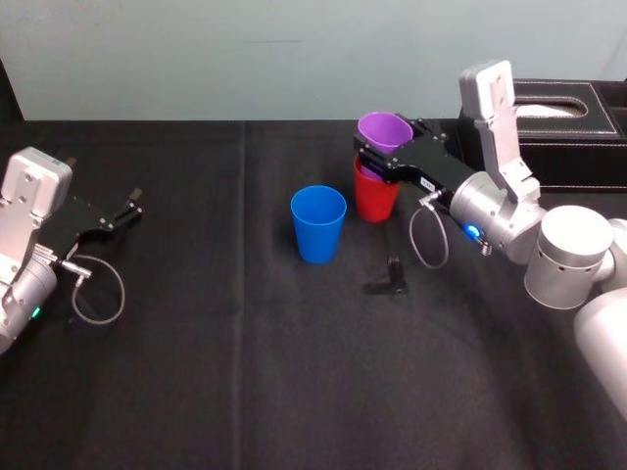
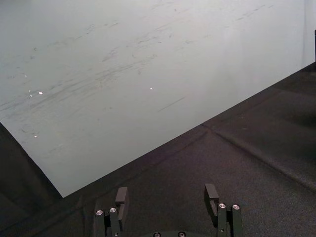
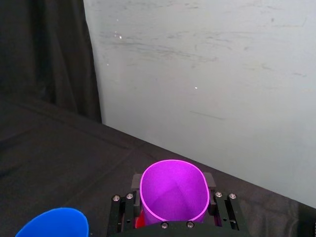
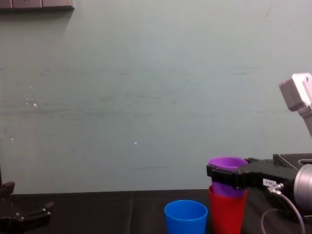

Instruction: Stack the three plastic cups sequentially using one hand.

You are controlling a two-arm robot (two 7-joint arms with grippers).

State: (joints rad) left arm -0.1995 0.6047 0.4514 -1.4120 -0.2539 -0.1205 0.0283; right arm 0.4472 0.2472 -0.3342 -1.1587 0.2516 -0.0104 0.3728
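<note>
The right gripper (image 1: 380,157) has its jaws clamped across the upper wall of the purple cup (image 1: 384,130), which stands roughly upright with its base sunk into the mouth of the red cup (image 1: 376,201) on the black worktop (image 1: 245,372). Its long axis runs straight down into the red cup, so seating it looks like a short drop. The blue cup (image 1: 318,223) stands just beside the pair on the robot's left, nearer the right arm than the left gripper (image 1: 132,204), parked well apart with jaws apart.
</note>
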